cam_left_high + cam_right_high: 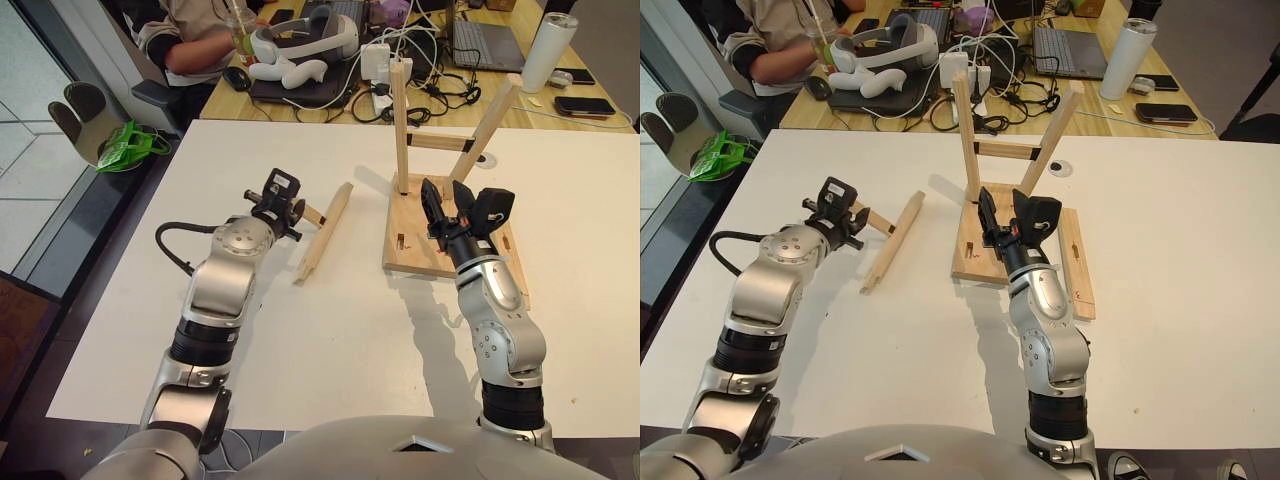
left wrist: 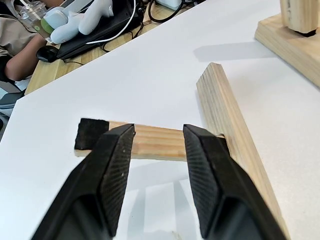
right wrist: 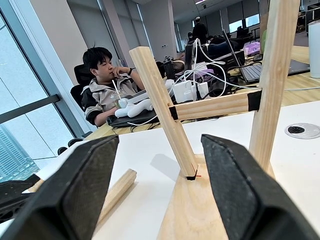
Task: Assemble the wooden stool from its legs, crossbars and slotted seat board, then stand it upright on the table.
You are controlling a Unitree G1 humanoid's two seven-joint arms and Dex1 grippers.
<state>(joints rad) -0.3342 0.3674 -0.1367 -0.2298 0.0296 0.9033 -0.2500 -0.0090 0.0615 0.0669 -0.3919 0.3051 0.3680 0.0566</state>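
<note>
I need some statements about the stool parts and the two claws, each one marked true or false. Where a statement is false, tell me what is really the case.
1. Two legs stand in the seat board, joined by a crossbar. True.
2. The right claw is shut on one of these legs. False: it is open above the board and holds nothing.
3. A loose leg lies on the table, to the left of the board. True.
4. The left claw is above the seat board. False: it is at the short crossbar fixed to the loose leg.
5. The seat board rests on top of its legs. False: it lies flat on the table, with the legs pointing up.
</note>
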